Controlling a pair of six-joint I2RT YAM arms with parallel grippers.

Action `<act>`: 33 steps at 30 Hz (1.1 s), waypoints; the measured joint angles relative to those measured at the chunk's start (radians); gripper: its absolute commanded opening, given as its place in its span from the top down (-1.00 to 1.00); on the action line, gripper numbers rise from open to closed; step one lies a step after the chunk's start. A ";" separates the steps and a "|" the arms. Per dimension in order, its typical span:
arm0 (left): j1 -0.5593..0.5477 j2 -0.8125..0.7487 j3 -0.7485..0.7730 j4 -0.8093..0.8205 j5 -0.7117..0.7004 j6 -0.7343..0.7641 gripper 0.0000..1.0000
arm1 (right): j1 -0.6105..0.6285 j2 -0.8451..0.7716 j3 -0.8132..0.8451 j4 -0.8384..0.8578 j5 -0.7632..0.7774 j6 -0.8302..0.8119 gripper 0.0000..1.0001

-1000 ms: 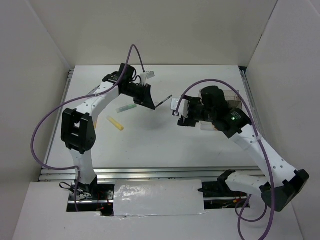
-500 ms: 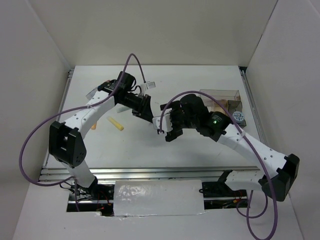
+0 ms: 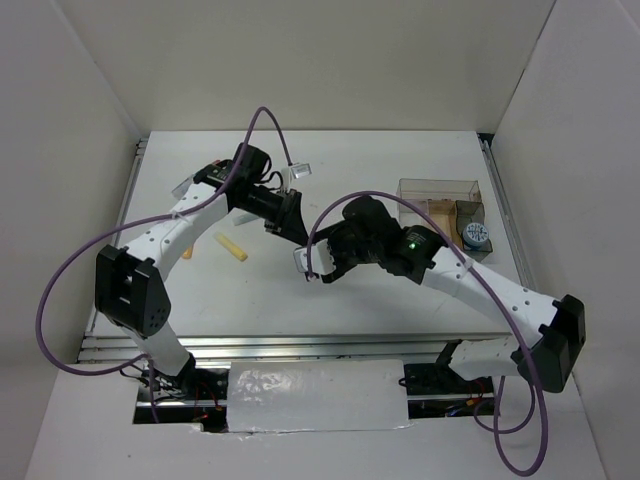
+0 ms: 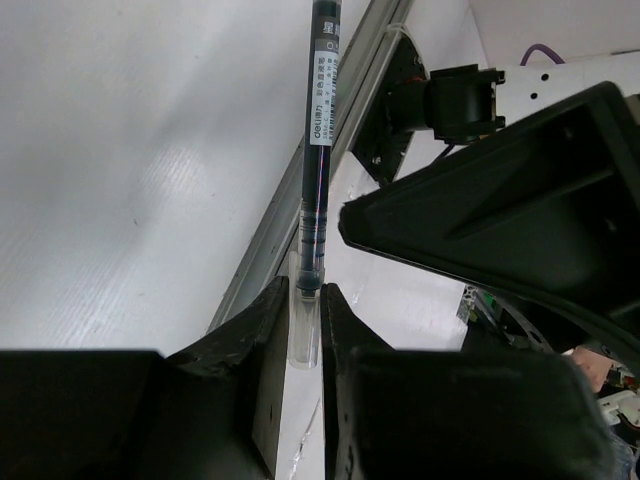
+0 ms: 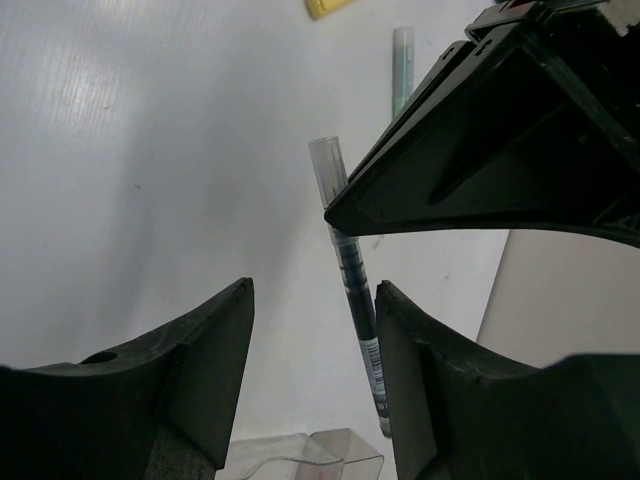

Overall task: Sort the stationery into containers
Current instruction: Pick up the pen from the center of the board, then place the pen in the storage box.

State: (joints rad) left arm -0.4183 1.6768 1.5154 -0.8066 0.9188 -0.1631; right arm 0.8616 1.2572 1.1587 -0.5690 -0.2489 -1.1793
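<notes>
Above the white bench (image 3: 260, 300), mid-frame from above, the left pincer (image 4: 305, 320) clamps a black pen (image 4: 318, 150). The right pincer (image 5: 315, 290) stands open, the pen showing between its 2 fingers. The clear box (image 3: 440, 186) sits centre-right.

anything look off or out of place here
Nothing spilled or damaged. The thin black pen is pinched only by its clear end in the left fingers, jutting through the air toward the open right fingers.

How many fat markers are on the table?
2 in plain sight: the yellow marker lies beside the left arm; the green marker lies close by, seen from the right wrist. More may be hidden.
</notes>
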 measured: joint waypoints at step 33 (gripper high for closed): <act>0.174 -0.089 -0.047 0.080 -0.037 -0.020 -0.88 | -0.413 0.091 -0.033 -0.012 0.125 -0.161 1.00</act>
State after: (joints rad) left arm -0.2443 1.5883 1.4689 -0.7265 0.8818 -0.1829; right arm 0.4488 1.3479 1.1255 -0.5808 -0.1242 -1.3407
